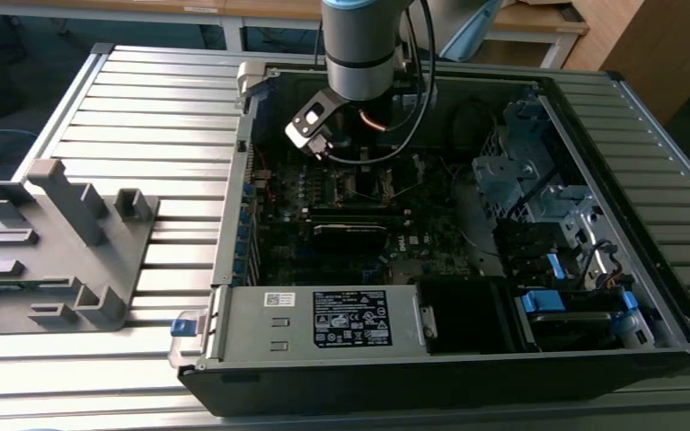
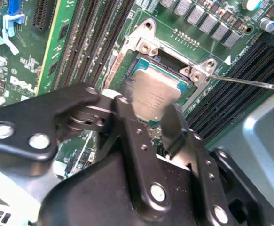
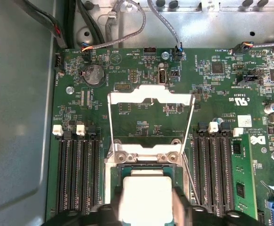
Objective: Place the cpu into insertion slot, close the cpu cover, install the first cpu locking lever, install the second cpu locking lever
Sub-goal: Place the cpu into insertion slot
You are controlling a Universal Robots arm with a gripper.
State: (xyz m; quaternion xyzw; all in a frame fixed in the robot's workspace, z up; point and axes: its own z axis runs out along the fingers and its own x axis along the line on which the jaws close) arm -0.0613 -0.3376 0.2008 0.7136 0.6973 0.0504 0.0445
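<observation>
Tight socket (image 3: 144, 165) approach
Memory slots (image 3: 75, 174) flank it on 2 sides; the cpu cover (image 3: 151, 96) lies open beyond; a locking lever (image 2: 249, 82) juts outward; the gripper (image 2: 150, 113) hangs above the released cpu.

You've got an open black computer case (image 1: 441, 388) lying on a slatted metal tabletop (image 1: 141, 99), with a grey plastic fixture (image 1: 64, 242) beside it on the exterior view's left. Inside you see a white-labelled power supply (image 1: 309, 319), blue drive latches (image 1: 543, 301), a green motherboard (image 3: 221, 94), a coin cell battery (image 3: 92, 74), black memory slots (image 3: 78, 174) and one seated memory module (image 3: 242, 174).

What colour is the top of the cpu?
The cpu top is dull silver-grey, clearest in the second wrist view.
</observation>
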